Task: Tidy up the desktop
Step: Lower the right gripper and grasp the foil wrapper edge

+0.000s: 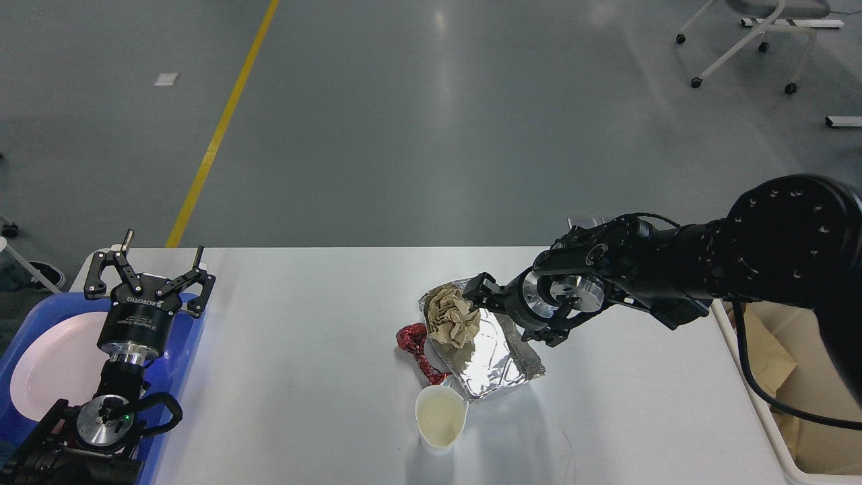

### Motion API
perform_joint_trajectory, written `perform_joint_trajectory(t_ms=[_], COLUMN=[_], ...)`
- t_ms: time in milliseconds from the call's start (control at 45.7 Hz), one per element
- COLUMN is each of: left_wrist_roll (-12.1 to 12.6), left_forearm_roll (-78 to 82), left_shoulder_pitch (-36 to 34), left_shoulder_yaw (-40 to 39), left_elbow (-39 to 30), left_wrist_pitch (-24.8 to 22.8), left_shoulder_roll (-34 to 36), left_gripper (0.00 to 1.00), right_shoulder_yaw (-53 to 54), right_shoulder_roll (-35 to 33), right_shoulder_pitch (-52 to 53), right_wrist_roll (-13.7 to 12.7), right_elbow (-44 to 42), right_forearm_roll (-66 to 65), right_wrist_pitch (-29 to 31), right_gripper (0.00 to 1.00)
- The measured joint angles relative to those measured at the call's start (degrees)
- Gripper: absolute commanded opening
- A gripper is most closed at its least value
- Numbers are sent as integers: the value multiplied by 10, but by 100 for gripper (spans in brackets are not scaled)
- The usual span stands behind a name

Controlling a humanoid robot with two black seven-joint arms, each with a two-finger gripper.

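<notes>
Desktop (303,377) spreads white below both arms, its litter clustered at centre. Right gripper (479,291) hovers open above the crumpled brown paper (454,315) on the foil (495,360); it holds nothing. Pinch paper alone, then lift straight. Left gripper (149,269) hovers wide over the blue tray (192,337).

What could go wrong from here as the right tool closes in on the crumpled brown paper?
1. The right tool is still above the crumpled brown paper; it might push the wad off the foil sheet rather than grip it.
2. The foil is loose on the desktop and may drag along, bumping the white cup at its near edge.
3. The red wrapper partly under the foil could shift too.
</notes>
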Motion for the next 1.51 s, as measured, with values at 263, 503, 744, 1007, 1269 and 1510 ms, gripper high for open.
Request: perform_joint_trajectory(t_ms=[263,503,744,1007,1269,1510], left_wrist_roll=[0,0,0,0,0,0], left_forearm_roll=[0,0,0,0,0,0], left_shoulder_pitch=[0,0,0,0,0,0], left_shoulder_yaw=[0,0,0,0,0,0], left_elbow=[0,0,0,0,0,0], left_wrist_pitch=[0,0,0,0,0,0], left_shoulder_roll=[0,0,0,0,0,0], left_gripper=[96,96,96,96,96,96], right_shoulder_yaw=[-11,-13,-13,-7,-1,-3], right_shoulder_roll=[-16,-7,1,6,7,9], right_shoulder_pitch=[-4,-37,-61,-105,-127,-130], right_wrist_roll=[-1,-1,-1,0,0,1], right_elbow=[20,20,19,-5,-27,-28], right_forearm_roll=[191,236,236,239,241,237], right_wrist_pitch=[-1,-13,-17,-19,-24,-25], right_gripper=[100,100,100,77,0,0])
